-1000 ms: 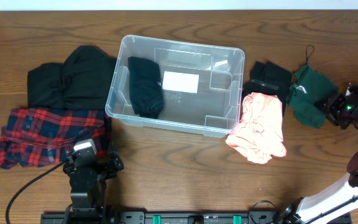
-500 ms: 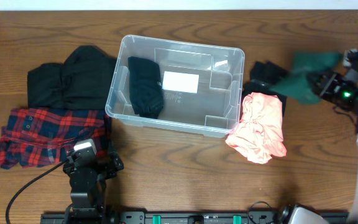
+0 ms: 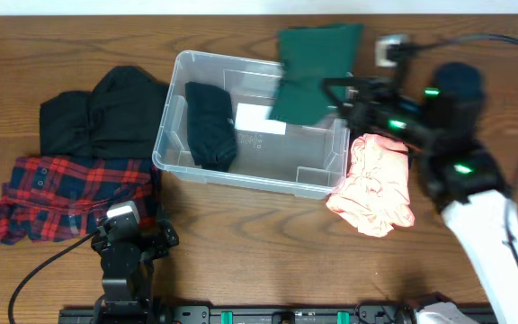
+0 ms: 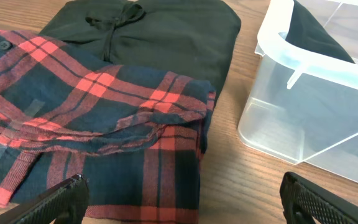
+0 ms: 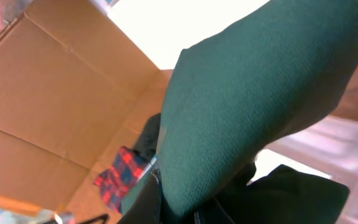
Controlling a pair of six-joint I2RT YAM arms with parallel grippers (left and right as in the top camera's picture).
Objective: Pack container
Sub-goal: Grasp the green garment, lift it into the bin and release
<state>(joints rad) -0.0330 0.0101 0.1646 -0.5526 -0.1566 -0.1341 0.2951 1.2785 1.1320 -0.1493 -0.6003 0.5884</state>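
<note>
While right claw (image 3: 338, 90) grips green garment (image 3: 313, 67) above container (image 3: 178, 148), set mid counter (image 3: 259, 238), cloth overhangs back rim; risk: drapes outside on release. Left claw (image 4: 188, 199) wide, empty, by plaid shirt (image 4: 104, 106).

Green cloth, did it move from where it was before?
Yes. The green cloth went left, from the table right of the pink cloth to up over the container's far right corner.
</note>
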